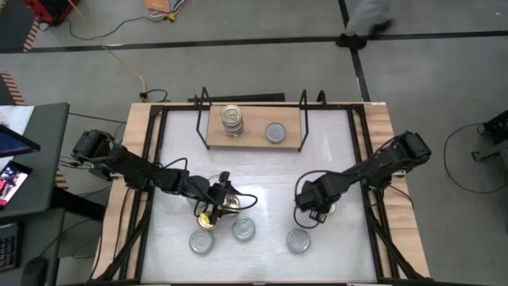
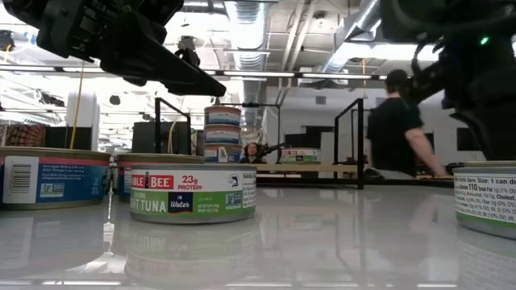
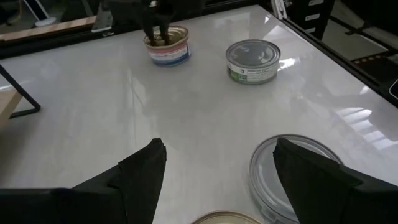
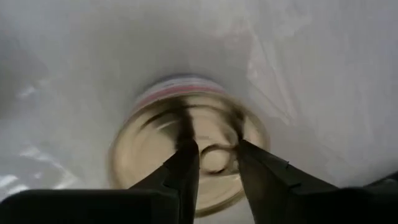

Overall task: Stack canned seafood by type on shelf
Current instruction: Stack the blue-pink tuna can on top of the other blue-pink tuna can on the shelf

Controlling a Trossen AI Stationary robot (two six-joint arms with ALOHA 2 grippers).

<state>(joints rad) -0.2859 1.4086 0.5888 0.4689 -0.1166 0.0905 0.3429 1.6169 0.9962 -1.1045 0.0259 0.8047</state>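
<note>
Right gripper [image 4: 214, 155] is part-open over the gold-topped tin's [image 4: 186, 149] pull-tab — a hold that slight could slip on lifting.

Shelf [image 1: 252, 137]: light-wood board w/ black wire end frames, at table's far edge; holds a stack of tins [image 1: 232, 119] on its left and a single silver-topped tin [image 1: 275, 132] to the right. Loose tins upright on white tabletop: three silver-topped in near row [image 1: 202, 241] [image 1: 243, 229] [image 1: 298, 240], gold-topped tin [image 1: 228, 203] just behind left pair, another gold-topped tin [image 4: 186, 146] w/ red-blue label at right.
</note>
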